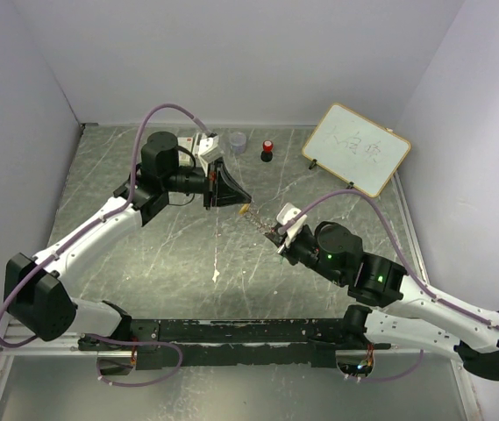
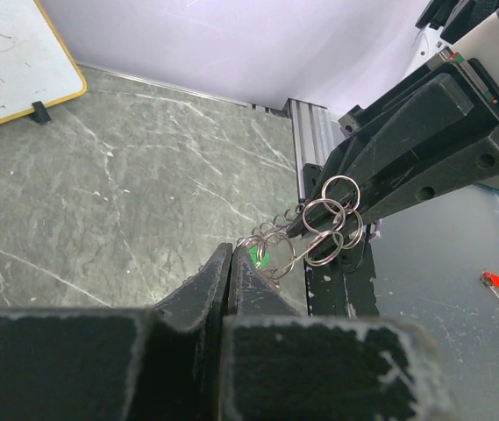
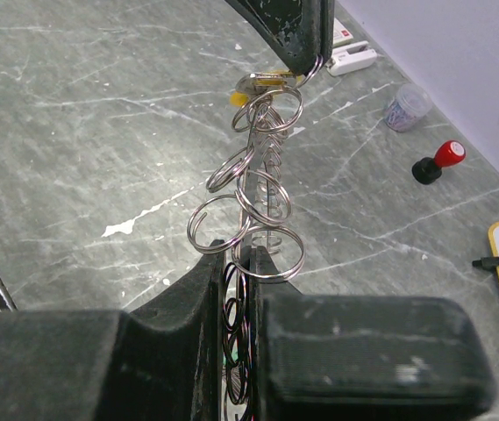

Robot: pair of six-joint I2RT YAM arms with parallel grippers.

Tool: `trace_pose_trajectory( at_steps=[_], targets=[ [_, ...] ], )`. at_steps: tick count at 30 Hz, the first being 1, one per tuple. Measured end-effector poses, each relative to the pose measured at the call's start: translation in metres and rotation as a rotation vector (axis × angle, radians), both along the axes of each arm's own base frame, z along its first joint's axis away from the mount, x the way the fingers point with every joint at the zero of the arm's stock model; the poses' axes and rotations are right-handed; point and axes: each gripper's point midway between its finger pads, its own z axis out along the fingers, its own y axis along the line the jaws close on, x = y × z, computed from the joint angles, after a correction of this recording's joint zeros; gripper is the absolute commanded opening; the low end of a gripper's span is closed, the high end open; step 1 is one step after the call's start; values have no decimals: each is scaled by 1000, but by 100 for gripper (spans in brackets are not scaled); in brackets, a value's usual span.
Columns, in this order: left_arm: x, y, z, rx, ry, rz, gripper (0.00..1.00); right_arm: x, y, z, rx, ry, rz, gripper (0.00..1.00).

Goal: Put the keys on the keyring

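Observation:
The keyring [image 1: 259,219], a thin silvery chain of small wire rings, hangs stretched above the table between both grippers. My left gripper [image 1: 234,196] is shut, its tips [image 2: 230,255] pinched on the ring's far end. My right gripper [image 1: 276,234] is shut on the near end, with several rings caught between its fingers [image 3: 218,289]. In the right wrist view the keyring [image 3: 258,189] runs up to the left fingertips [image 3: 295,39]. A yellow-headed key [image 3: 240,97] hangs just below them. The green key head [image 2: 261,256] shows among the rings beside my left tips.
A whiteboard [image 1: 356,149] leans at the back right. A red-capped black knob [image 1: 267,150] and a grey round cup [image 1: 237,140] stand at the back centre. White walls close in three sides; a metal rail [image 1: 258,331] runs along the near edge.

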Motion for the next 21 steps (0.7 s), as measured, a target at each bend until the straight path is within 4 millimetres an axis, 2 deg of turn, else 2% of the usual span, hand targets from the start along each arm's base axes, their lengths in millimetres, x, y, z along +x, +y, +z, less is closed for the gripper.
trace_pose_trajectory(
  at_steps=[8,21],
  targets=[
    [-1,-4,-6,6,-13,-27,7,-1,1,-3,-15,2,12,0],
    [-10,-5,2,-33,-100,-107,7,-2,5,-4,-36,-3,33,0]
  ],
)
